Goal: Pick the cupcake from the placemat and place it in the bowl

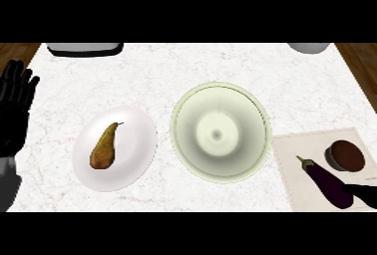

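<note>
- Bowl: pale green, wide, sits mid-counter; taken as the reference for everything below.
- Placemat: pale, just right of the bowl, running to the lower right corner.
- Cupcake: dark brown top, on the placemat, right of the bowl, well clear of its rim.
- Eggplant: purple, on the placemat, lower right of the bowl, beside the cupcake.
- Right hand: only a black sliver at the lower right edge, at the eggplant's far end; cannot tell how it is set.
- Left hand: far left of the bowl, fingers straight and spread, resting, holding nothing.
- White plate: just left of the bowl, carrying a pear.
</note>
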Available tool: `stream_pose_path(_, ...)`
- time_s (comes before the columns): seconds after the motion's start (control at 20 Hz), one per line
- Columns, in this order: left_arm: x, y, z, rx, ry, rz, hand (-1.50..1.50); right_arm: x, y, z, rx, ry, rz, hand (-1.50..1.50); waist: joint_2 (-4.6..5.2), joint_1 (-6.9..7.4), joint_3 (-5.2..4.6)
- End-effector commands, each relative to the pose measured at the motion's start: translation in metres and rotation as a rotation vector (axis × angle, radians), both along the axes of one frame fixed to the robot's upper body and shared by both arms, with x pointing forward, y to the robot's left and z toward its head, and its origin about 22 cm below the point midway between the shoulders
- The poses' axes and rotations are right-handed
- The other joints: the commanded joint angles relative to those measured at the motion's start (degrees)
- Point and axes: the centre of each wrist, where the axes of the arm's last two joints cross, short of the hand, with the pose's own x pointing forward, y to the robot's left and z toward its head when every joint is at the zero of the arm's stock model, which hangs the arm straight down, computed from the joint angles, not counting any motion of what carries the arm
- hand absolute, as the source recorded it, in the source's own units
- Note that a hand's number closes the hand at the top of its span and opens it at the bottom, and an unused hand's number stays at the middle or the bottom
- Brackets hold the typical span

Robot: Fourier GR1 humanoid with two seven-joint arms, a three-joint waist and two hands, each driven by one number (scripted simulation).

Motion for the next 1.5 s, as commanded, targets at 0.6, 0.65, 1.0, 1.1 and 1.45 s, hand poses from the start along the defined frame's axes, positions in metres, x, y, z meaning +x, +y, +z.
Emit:
stream_pose_path(0.6,0.009,-0.002,-0.004,-0.012,-0.017,-0.008,0.00,-0.003,0.002,0.035,-0.113,0.502,-0.023,-1.50,0.34,1.34,0.26)
stream_pose_path(0.65,0.010,-0.006,0.001,-0.009,-0.003,-0.025,0.00,0.010,-0.020,0.042,-0.109,0.505,-0.016,-1.50,0.36,1.43,0.28)
stream_pose_path(1.0,0.016,-0.005,-0.001,-0.004,0.016,-0.013,0.00,0.006,-0.019,-0.015,-0.077,0.540,-0.018,-1.50,0.36,1.23,0.29)
stream_pose_path(1.1,0.007,0.002,0.005,-0.003,-0.014,-0.012,0.00,0.014,-0.029,-0.015,-0.088,0.550,-0.020,-1.50,0.32,1.36,0.28)
stream_pose_path(1.45,-0.002,0.011,-0.004,-0.012,-0.024,-0.022,0.00,0.024,-0.039,-0.053,-0.076,0.584,-0.054,-1.50,0.33,1.54,0.28)
